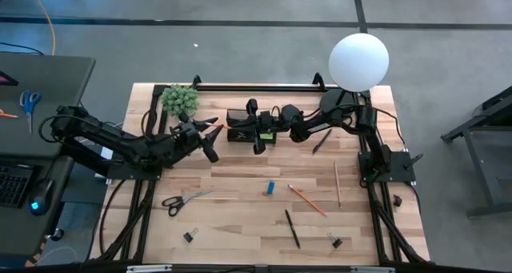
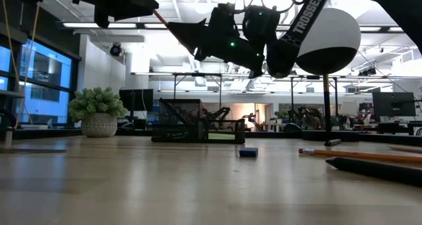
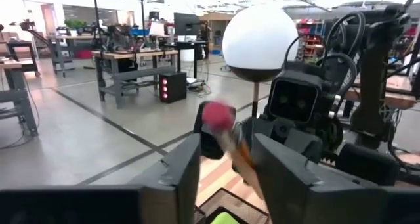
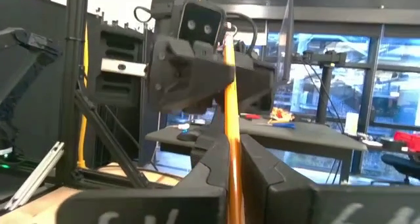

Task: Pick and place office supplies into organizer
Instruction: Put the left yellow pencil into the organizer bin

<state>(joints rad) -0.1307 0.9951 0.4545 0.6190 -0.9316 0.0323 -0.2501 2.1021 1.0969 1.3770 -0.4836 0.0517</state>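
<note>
Both grippers met high above the small black compartmented organizer, facing each other across it. The right gripper was clamped on a thin orange pencil, its two dark fingers pressed against the shaft from either side, with the pencil rising straight out of them towards the opposite arm. The left gripper had its fingers parted, and the pencil's pink eraser end stood in the gap between them – whether either pad touched the wood could not be told.

From above, the pencil's long axis seemed to run roughly along the line joining the two wrists, so the organizer lay below both grippers rather than ahead of either. It sat slightly to the right gripper's side of the meeting point, with a lime-green pad already lying in one compartment. The left arm, as the one taking over, looked the better placed to tip the pencil down into the taller part.

The rest of the supplies lay well apart from both grippers, on the wooden table – black-handled scissors, a small blue block, another orange pencil, a dark pen and two binder clips
</note>
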